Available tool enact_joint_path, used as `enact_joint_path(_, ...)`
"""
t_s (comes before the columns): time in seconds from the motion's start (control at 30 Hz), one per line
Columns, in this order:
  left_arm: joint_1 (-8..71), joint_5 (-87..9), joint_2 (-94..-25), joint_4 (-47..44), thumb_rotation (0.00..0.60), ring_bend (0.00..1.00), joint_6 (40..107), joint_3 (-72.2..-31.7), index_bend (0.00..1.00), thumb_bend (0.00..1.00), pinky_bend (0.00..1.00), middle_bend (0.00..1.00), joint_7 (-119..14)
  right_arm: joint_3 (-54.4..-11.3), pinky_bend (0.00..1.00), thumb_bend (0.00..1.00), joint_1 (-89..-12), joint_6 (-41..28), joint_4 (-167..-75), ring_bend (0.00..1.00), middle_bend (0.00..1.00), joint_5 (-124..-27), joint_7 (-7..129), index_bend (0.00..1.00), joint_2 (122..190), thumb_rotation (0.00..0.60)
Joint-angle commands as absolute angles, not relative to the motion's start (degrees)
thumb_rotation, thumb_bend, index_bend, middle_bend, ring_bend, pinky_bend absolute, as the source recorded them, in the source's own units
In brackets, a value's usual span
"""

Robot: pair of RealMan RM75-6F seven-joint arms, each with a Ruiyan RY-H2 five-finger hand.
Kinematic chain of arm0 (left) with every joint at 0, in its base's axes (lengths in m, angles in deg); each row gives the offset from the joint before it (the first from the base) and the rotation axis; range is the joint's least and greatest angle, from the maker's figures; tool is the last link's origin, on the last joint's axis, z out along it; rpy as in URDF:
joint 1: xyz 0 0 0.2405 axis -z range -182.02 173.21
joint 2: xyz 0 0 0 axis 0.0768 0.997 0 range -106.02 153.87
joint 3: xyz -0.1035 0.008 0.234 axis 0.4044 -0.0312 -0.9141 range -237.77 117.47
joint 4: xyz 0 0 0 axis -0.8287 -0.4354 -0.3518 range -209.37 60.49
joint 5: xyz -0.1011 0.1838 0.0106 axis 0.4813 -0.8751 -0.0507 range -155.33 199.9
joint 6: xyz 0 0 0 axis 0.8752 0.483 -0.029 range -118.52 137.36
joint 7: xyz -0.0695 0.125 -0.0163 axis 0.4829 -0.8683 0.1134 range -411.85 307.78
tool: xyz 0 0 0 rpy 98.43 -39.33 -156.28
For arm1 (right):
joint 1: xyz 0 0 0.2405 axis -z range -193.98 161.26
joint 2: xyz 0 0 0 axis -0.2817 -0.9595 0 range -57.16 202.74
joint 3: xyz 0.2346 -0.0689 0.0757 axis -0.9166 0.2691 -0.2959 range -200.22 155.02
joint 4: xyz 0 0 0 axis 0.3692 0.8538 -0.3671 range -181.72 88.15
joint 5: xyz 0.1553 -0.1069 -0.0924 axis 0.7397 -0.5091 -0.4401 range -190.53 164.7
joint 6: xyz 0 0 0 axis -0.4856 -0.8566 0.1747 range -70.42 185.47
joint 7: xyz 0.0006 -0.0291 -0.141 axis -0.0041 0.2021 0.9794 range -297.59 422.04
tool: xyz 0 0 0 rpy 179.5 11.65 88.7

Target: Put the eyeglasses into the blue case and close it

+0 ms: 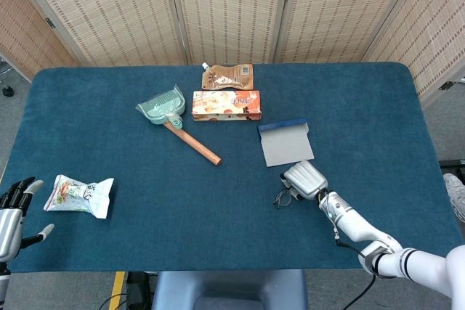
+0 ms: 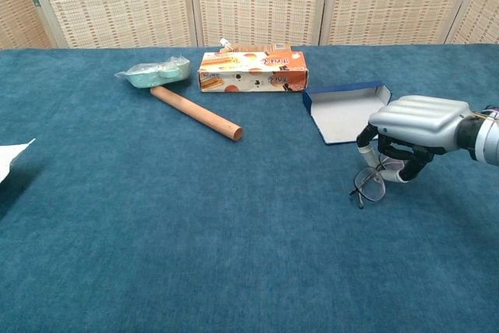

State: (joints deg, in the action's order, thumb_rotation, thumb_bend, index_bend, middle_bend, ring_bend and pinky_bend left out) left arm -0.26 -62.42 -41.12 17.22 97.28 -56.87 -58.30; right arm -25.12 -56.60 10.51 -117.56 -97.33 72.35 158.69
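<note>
Beside the open blue case, right robot hand curls over thin-framed, fragile eyeglasses, grasp unconfirmed; best pinched at the bridge.

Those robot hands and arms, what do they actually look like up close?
The right hand has a smooth silver-grey shell over its back, with dark fingers tipped in pale grey or white. Its arm is glossy white in rounded segments with dark bands at the joints and a thin black cable alongside. The left hand, at the frame's edge, looks silver with black fingers and pale tips.
</note>
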Motion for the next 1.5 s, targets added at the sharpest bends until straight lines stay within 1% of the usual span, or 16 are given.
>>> enact_joint_path(0.03, -0.27, -62.45, -41.15, 17.11, 0.600, 0.15, 97.22, -56.92, 0.18, 0.19, 0.27, 0.15, -58.28, -25.08, 0.98, 0.40, -56.65, 10.53, -117.39, 1.00, 0.89, -96.98, 72.54, 0.59, 158.87, 0.600)
enact_joint_path(0.27, -0.31, -62.48, -41.20, 16.88, 0.600, 0.15, 97.26, -56.84, 0.18, 0.19, 0.27, 0.15, -58.03, -26.09, 0.98, 0.43, -56.71, 9.82, -118.12, 1.00, 0.89, -95.44, 72.35, 0.60, 158.56, 0.600)
enact_joint_path(0.5, -0.24, -62.62, -41.19, 16.74, 0.600, 0.15, 97.12, -56.83, 0.18, 0.19, 0.27, 0.15, -57.88, -29.15, 0.98, 0.43, -57.08, 8.84, -119.21, 1.00, 0.89, -92.14, 71.49, 0.61, 156.85, 0.600)
enact_joint_path(0.8, 0.15, -63.15, -41.39, 16.73, 0.600, 0.15, 96.79, -56.82, 0.18, 0.19, 0.27, 0.15, -57.96, -33.66, 0.98, 0.43, -60.25, 12.22, -116.91, 1.00, 0.89, -84.24, 75.33, 0.61, 156.92, 0.600)
enact_joint_path(1.0, 0.25, -63.24, -41.46, 16.51, 0.600, 0.15, 96.60, -56.88, 0.18, 0.19, 0.27, 0.15, -57.68, -35.79, 0.98, 0.43, -63.52, 16.11, -112.69, 1.00, 0.88, -76.95, 79.35, 0.61, 159.74, 0.600)
enact_joint_path(1.2, 0.07, -62.83, -41.47, 15.98, 0.600, 0.15, 96.55, -56.86, 0.18, 0.19, 0.27, 0.15, -57.15, -36.98, 0.98, 0.43, -66.59, 18.89, -107.10, 1.00, 0.88, -70.97, 82.09, 0.61, 163.54, 0.600)
enact_joint_path(1.5, 0.12, -62.51, -41.52, 15.34, 0.600, 0.15, 96.08, -56.88, 0.18, 0.19, 0.27, 0.15, -56.24, -37.60, 0.98, 0.42, -70.96, 21.51, -99.55, 1.00, 0.88, -64.83, 86.14, 0.61, 168.49, 0.600)
